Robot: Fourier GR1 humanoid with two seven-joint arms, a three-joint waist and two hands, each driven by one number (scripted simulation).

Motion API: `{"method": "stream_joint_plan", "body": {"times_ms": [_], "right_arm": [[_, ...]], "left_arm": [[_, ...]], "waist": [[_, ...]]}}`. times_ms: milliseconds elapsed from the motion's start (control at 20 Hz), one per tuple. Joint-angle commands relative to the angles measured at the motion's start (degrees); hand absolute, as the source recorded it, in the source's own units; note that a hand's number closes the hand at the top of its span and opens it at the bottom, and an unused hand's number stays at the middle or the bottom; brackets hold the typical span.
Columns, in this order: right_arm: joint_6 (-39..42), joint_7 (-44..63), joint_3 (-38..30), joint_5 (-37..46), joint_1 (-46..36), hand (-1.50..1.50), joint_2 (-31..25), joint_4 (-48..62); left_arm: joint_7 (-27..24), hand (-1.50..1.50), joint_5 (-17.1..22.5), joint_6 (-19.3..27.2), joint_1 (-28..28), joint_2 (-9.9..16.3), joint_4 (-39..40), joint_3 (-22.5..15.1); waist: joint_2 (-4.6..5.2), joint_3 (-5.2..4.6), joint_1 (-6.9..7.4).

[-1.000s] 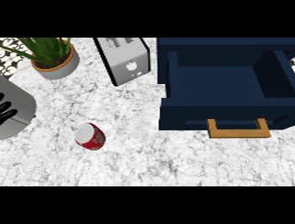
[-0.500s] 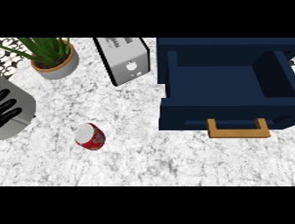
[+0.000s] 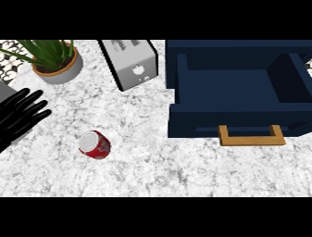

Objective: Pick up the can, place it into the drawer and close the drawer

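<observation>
Biggest thing first: your marble counter (image 3: pixel 185 176) fills pretty much the whole frame. On the right half you've got the dark blue drawer (image 3: pixel 244 92), pulled out with nothing in it that I can see, and its wooden handle (image 3: pixel 250 136) faces the bottom of the frame. So it's already set up to take the can, and my guess is you'll shove it shut by the front panel or the handle afterwards.

At the left edge, mid-height, the left robot hand (image 3: pixel 11 118) comes in with fingers straight and spread, holding nothing. It's angled toward the can but well apart from it, so I'd say the grab hasn't started. The right one isn't in the frame at all.

Top middle there's a silver toaster (image 3: pixel 132 65), and a potted plant (image 3: pixel 52 60) in the upper left. Both are out of your way.

Smallest: the red can (image 3: pixel 95 145), sitting left of center, lower down, tilted or lying on its side, I can't tell which. It's near the hand and well apart from the drawer.
</observation>
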Motion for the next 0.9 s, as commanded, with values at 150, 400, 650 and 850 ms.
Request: {"method": "stream_joint_plan", "body": {"times_ms": [150, 400, 650, 850], "right_arm": [[2.22, 0.46, -3.06, -1.46, -2.07, -1.5, -0.11, 2.59], [4.96, -0.03, -1.73, 0.13, 1.92, -1.5, 4.25, -1.0], [8.45, -1.08, -6.2, -2.06, 2.25, -1.5, 3.47, 1.2], [6.88, 4.45, -8.29, -5.59, -1.1, -1.5, 0.26, 0.42]], "left_arm": [[-4.17, -1.5, -12.34, -0.93, -2.34, -7.97, 5.3, -5.19], [-6.56, -1.5, -17.2, -2.29, -6.95, -8.16, 13.05, -4.14], [-16.15, -1.5, -28.16, -4.23, -4.29, -13.39, 16.83, -6.06], [-21.27, -1.5, -33.53, -3.91, 0.67, -14.41, 17.57, -5.98]], "waist": [[0.06, -0.01, 0.06], [0.07, -0.02, -0.2], [0.05, -0.02, -0.06], [0.03, -0.02, 0.3]]}}
